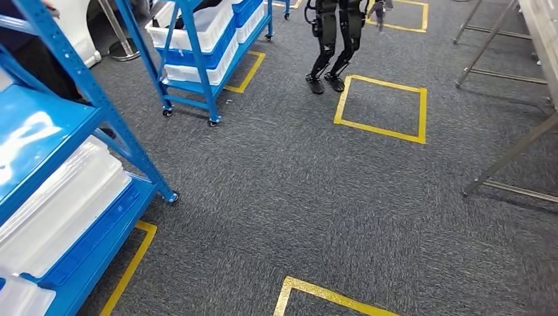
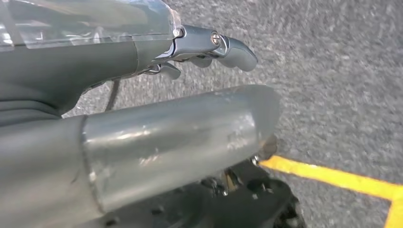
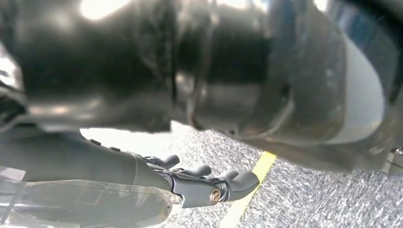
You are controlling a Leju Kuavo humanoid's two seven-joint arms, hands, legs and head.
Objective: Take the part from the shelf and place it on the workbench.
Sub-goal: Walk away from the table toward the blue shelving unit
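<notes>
On my left wrist feed, the left hand (image 2: 157,50) has a dark grey palm under a clear, glossy plastic cover, and polished metal links with a slotted screw lead to a rounded grey fingertip. A thin black cable runs behind it. A broad brushed-silver shell, scuffed and scratched, lies alongside. On my right wrist feed, the right hand (image 3: 185,183) looks the same: dark grey fingers, a brass-coloured screw head, and clear plastic over the back.

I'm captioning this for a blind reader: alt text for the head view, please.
Grey carpet floor marked with yellow tape squares; blue shelf racks holding white bins stand at left, and another humanoid robot's legs show at the top.
</notes>
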